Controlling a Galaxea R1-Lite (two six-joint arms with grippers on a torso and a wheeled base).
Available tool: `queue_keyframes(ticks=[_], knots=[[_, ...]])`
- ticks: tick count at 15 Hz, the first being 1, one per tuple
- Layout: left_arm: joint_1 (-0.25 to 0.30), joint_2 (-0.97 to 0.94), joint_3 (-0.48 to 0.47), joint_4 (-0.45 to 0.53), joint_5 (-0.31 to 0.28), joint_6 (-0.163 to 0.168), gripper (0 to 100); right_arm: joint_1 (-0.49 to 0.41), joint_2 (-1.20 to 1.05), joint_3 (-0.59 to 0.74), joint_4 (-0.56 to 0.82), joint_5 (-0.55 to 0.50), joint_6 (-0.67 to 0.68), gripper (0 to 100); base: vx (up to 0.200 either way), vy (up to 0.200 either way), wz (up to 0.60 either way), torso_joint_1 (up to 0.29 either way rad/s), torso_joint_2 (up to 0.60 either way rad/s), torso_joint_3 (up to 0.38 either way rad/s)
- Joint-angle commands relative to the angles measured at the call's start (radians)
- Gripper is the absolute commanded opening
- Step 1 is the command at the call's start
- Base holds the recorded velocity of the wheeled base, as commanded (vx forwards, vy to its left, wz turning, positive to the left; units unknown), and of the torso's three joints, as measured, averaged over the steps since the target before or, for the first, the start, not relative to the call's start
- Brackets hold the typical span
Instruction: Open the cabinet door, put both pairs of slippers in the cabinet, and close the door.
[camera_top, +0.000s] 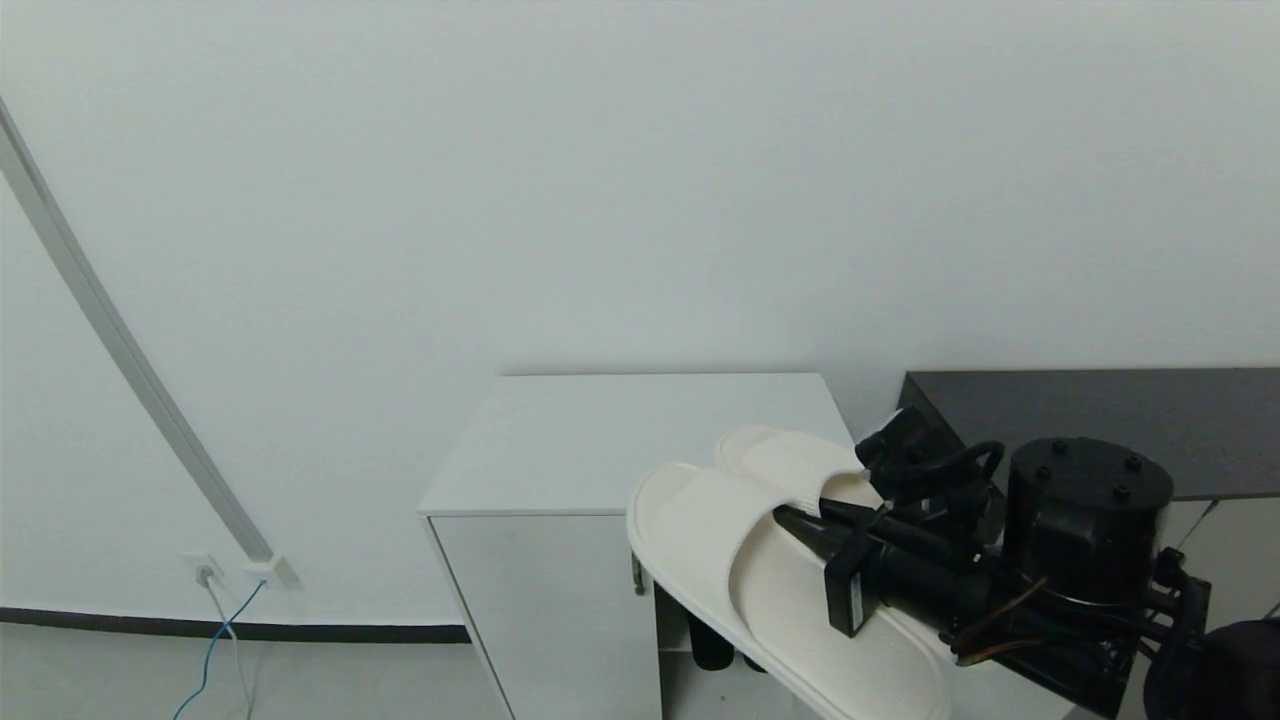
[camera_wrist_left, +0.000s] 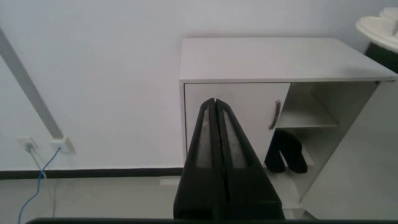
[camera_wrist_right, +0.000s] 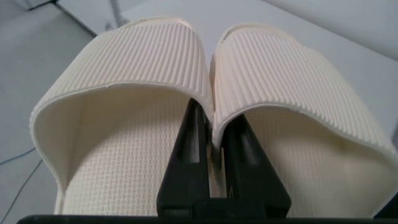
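Wall socket (camera_top: 203, 570) with cables sat low on the wall, far left. Left gripper (camera_wrist_left: 215, 109): fingers pressed together, nothing between them, pointed at the white cabinet (camera_top: 620, 440) and well apart from it. The cabinet's left door (camera_top: 545, 610) was closed. The right compartment stood open, with a dark pair of slippers (camera_wrist_left: 286, 152) inside under the shelf (camera_wrist_left: 308, 118). The cream slippers (camera_top: 745, 545) were held side by side in the air, overlapping the cabinet's right front edge in the head view. Right gripper (camera_wrist_right: 213, 121): clamped on their adjoining inner edges. A dark table (camera_top: 1100, 420) stood just right of the cabinet.
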Motion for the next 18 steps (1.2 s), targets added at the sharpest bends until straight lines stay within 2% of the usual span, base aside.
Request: queue_keyframes(ticks=[1,13,18], knots=[[0.002,0.001,0.0,0.0,0.0,0.001,0,-0.004,0.003,0.001,-0.001,-0.002,0.0,0,0.0,0.0,0.0,0.0,0.0,0.0],[0.002,0.001,0.0,0.0,0.0,-0.001,0,-0.001,0.012,0.02,-0.001,-0.001,-0.016,0,0.0,0.0,0.0,0.0,0.0,0.0],[0.002,0.001,0.0,0.0,0.0,-0.001,0,0.008,0.012,0.029,-0.002,0.001,-0.017,0,0.0,0.0,0.0,-0.136,0.3,0.156]])
